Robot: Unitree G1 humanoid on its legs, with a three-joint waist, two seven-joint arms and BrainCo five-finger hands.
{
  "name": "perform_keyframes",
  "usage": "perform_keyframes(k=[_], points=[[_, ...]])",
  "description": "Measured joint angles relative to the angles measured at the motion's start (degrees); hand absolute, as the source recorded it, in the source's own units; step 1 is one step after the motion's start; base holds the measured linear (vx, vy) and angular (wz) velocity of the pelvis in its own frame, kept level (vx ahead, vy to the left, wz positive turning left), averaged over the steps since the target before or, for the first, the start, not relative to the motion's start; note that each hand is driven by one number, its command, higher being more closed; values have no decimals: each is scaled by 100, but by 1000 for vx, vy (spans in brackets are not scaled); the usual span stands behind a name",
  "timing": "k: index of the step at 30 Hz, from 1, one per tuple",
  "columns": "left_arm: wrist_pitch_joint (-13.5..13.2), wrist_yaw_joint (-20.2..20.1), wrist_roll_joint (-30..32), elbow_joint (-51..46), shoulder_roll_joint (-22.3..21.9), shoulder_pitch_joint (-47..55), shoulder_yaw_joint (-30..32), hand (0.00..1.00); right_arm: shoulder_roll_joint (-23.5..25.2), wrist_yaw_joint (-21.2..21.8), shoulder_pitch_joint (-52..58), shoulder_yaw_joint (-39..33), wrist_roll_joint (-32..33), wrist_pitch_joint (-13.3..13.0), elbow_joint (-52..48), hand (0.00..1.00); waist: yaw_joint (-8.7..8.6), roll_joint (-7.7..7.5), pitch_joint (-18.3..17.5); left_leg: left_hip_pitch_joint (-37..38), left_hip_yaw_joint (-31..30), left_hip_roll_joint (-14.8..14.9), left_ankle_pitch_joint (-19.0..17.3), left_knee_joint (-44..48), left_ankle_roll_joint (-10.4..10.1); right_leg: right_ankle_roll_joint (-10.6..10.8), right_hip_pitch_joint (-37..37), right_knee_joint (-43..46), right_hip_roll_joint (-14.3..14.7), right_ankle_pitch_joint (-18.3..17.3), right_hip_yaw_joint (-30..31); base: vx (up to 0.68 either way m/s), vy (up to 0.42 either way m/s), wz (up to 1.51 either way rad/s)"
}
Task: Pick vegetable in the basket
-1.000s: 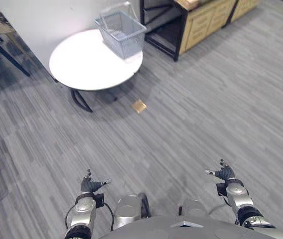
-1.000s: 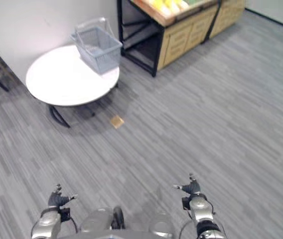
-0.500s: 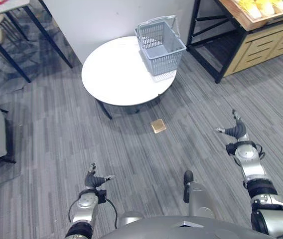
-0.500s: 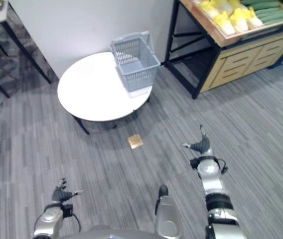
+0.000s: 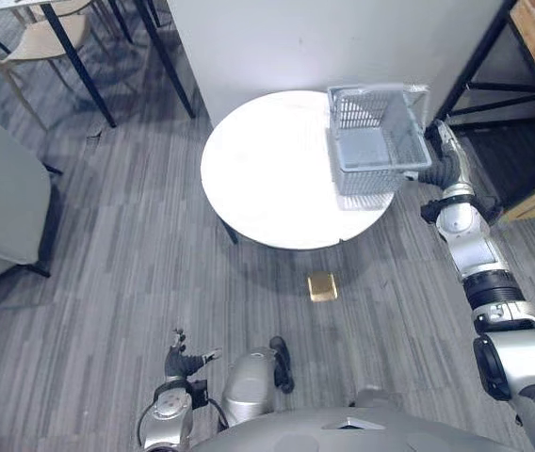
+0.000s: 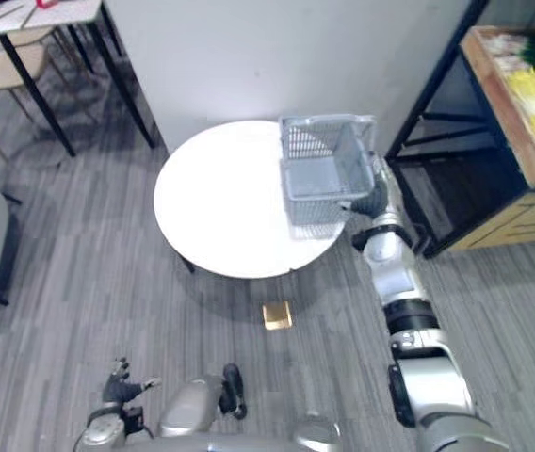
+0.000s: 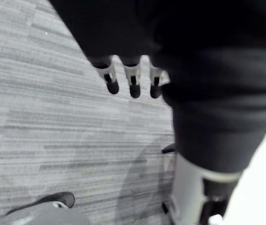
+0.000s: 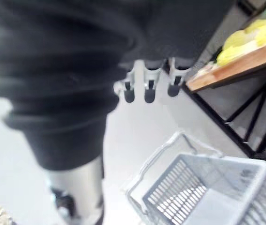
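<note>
R hand (image 5: 445, 162) is held just beside the grey basket (image 5: 369, 181) on the round white tabletop (image 5: 267, 179), fingers straight (nothing gripped). L hand (image 5: 183, 360) is seen low, fingers relaxed.

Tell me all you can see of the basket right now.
The basket is pale grey plastic, with slotted mesh walls, a solid bottom and a loop handle folded down at the rim. It stands upright on the right part of the round white table, nothing visible inside. The right hand is beside its right wall; contact cannot be told.
</note>
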Motion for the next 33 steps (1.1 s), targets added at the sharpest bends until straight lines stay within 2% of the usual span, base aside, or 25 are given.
perform_keyframes(k=[1, 3, 4, 5, 6, 7, 8, 9, 10, 11, 12, 14, 17, 19, 21, 22, 24, 25, 26, 29, 30, 31, 33], points=[[-2, 8, -1, -1, 16, 0, 1, 0, 0, -4, -74, 56, -9, -3, 0, 0, 2, 12, 6, 129, -77, 5, 3, -82, -4, -140, -88, 65, 19, -56, -3, 382, -91, 59], [-3, 31, -3, -7, 121, -110, 16, 0, -48, -15, -361, 99, -9, -28, -3, 0, -12, 27, 4, 333, -404, 89, 47, -354, -78, -705, -522, -456, 12, -222, -56, 346, -171, 71], [-3, 34, -3, -9, 138, -174, 18, 0, -105, -14, -409, 98, -9, -28, -3, 0, -13, 36, 9, 331, -499, 133, 67, -413, -116, -772, -635, -761, 15, -257, -53, 288, -215, 82], [-5, 33, -4, -11, 166, -301, 13, 0, -241, -7, -453, 99, -9, -27, 9, 0, -1, 69, 28, 313, -703, 239, 111, -519, -209, -788, -814, -1477, 49, -258, 38, 268, -295, 87], [-8, 28, -2, -10, 203, -389, -15, 0, -357, 2, -497, 97, -12, -22, 39, 0, -8, 107, 50, 293, -865, 367, 134, -592, -391, -781, -915, -2375, 106, -115, 288, 268, -295, 84], [-13, 22, -1, -11, 236, -414, -51, 0, -410, 3, -513, 97, -16, -20, 54, 0, -9, 111, 55, 279, -934, 423, 119, -597, -480, -760, -952, -2792, 117, 29, 438, 305, -415, 78], [-17, 6, 2, -9, 345, -398, -147, 0, -465, 6, -554, 96, -30, -12, 106, 0, -11, 59, 45, 295, -1024, 491, 42, -595, -744, -761, -948, -3557, 90, 574, 691, 269, -407, 65], [-31, -2, 9, -17, 494, -355, -192, 0, -469, 5, -556, 96, -137, 7, 111, 0, -9, -103, 23, 330, -1087, 475, -36, -592, -970, -716, -949, -3998, 5, 1459, 893, 329, -516, 63], [-50, -3, 31, 0, 589, -344, -205, 0, -469, 5, -559, 97, -189, 4, 112, 0, -12, -211, 32, 370, -1106, 413, -84, -600, -1111, -489, -940, -4042, -39, 1594, 959, 275, -496, 30], [-50, 6, 37, 26, 478, -324, -210, 0, -495, 2, -678, 96, -234, 9, 144, 0, 51, 1, 27, 331, -1122, 713, -70, -637, -1315, -517, -939, -4057, 212, 1385, 911, 223, -448, 18], [-118, -11, 44, -27, 353, -249, -226, 0, -529, 2, -825, 130, -233, 21, 222, 0, -27, 189, 31, 179, -1038, 922, 42, -656, -1357, -605, -932, -4203, 375, 1374, 716, 181, -401, 11], [-167, -10, 43, -73, 213, -252, -286, 0, -782, 1, -896, 156, -232, 61, 305, 0, -48, 394, 100, 172, -1037, 1142, 253, -871, -1390, -740, -959, -4204, 583, 1310, 544, 101, -260, 23], [-231, -3, 42, -74, 203, -269, -372, 0, -988, -9, -1180, 300, -232, 91, 493, 0, -78, 433, 217, 3, -1050, 1269, 427, -978, -1446, -868, -1206, -4006, 690, 1199, 399, 39, -213, 12], [-249, 9, 40, -101, 206, -376, -492, 0, -1112, -13, -1500, 480, -232, 85, 763, 0, -169, 464, 355, -179, -1063, 1264, 432, -990, -1487, -868, -1387, -3924, 675, 1199, 313, -52, -62, 27], [-288, 31, 30, -220, 214, -409, -591, 0, -1152, -14, -1711, 565, -233, 85, 1044, 0, -169, 484, 483, -334, -1076, 1244, 407, -1009, -1589, -854, -1545, -3864, 628, 1210, 274, -87, 2, 26], [-346, 53, 27, -305, 231, -424, -649, 0, -1158, -12, -1897, 703, -234, 78, 1294, 0, -159, 481, 662, -416, -1126, 1188, 448, -1040, -1654, -831, -1603, -3865, 568, 1247, 258, -99, 40, 22], [-376, 60, 18, -306, 272, -468, -794, 0, -1167, -2, -2220, 942, -235, 43, 1803, 0, -144, 521, 831, -665, -1219, 1115, 539, -1076, -1661, -813, -1759, -3966, 494, 1360, 224, -94, 34, 24], [-376, 69, 1, -306, 281, -487, -832, 0, -1173, 3, -2331, 1005, -235, 33, 1961, 100, -139, 550, 894, -727, -1245, 1106, 571, -1086, -1658, -804, -1781, -4031, 488, 1404, 214, -63, 16, 22], [-377, 113, -21, -303, 282, -557, -913, 0, -1295, -234, -2687, 1085, -353, -24, 2139, 100, -107, 660, 1090, -850, -1322, 1086, 637, -1108, -1654, -808, -1811, -4163, 466, 1515, 132, -62, 11, 19], [-384, 143, -27, -301, 291, -739, -1092, 0, -1659, -196, -3335, 1298, -413, -40, 2638, 100, 9, 828, 1194, -1121, -1428, 1066, 784, -1200, -1648, -812, -2012, -4236, 431, 1609, 18, -51, -3, 26], [-390, 162, -44, -298, 292, -842, -1210, 0, -1852, -267, -3573, 1374, -472, -61, 2773, 100, 15, 916, 1240, -1284, -1559, 1056, 846, -1209, -1656, -815, -2099, -4225, 393, 1613, -86, -17, -11, 33], [-399, 160, -98, -300, 292, -870, -1242, 0, -1896, -254, -3664, 1378, -469, -84, 2860, 100, 11, 920, 1239, -1344, -1600, 1046, 871, -1214, -1659, -815, -2149, -4208, 378, 1613, -107, -11, -6, 44], [-416, 157, -252, -303, 265, -1024, -1488, 0, -2236, -196, -3851, 1375, -468, -98, 3092, 100, 13, 1034, 1293, -1503, -1803, 978, 941, -1232, -1639, -813, -2217, -4123, 275, 1597, -271, 0, 18, 40]])
